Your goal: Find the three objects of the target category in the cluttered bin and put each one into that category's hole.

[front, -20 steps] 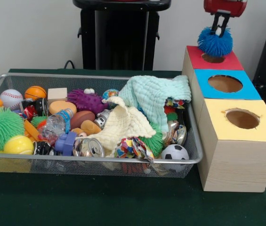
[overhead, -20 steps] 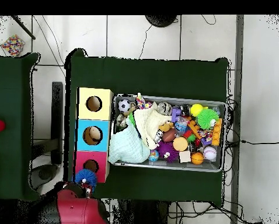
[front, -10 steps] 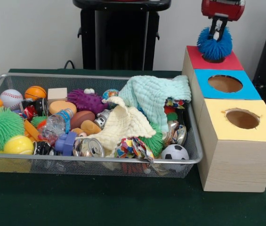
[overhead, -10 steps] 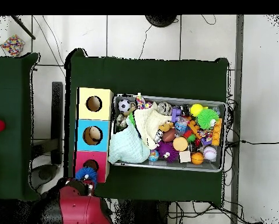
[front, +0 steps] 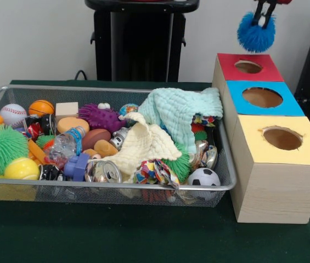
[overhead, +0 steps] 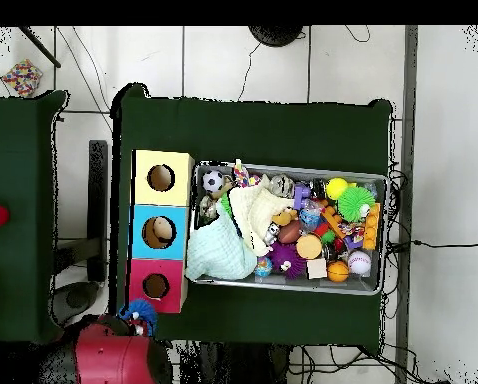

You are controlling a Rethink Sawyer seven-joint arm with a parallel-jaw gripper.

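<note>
My gripper [front: 263, 21] hangs at the top right, shut on a blue fuzzy puffball [front: 255, 34]. The puffball is in the air, well above the red-surround hole [front: 248, 67] and slightly behind it. Its eyes show. In the overhead view the puffball [overhead: 141, 316] sits just past the box end, near the red hole [overhead: 156, 286], with the red arm body below it. The wire mesh bin [front: 89, 186] lies left of the box, full of toys; it also shows in the overhead view [overhead: 293, 289]. The brown monkey plush is hidden.
The wooden box also has a blue-surround hole [front: 262, 97] and a yellow-surround hole [front: 282, 138]. In the bin lie a mint cloth [front: 179, 109], a cream cloth [front: 144, 145], a green spiky ball [front: 1, 148], a purple spiky ball [front: 101, 116] and a soccer ball [front: 203, 177].
The gripper has risen with the blue puffball, from resting on the red-surround hole to well above it, and drawn back a little toward the robot's base.
</note>
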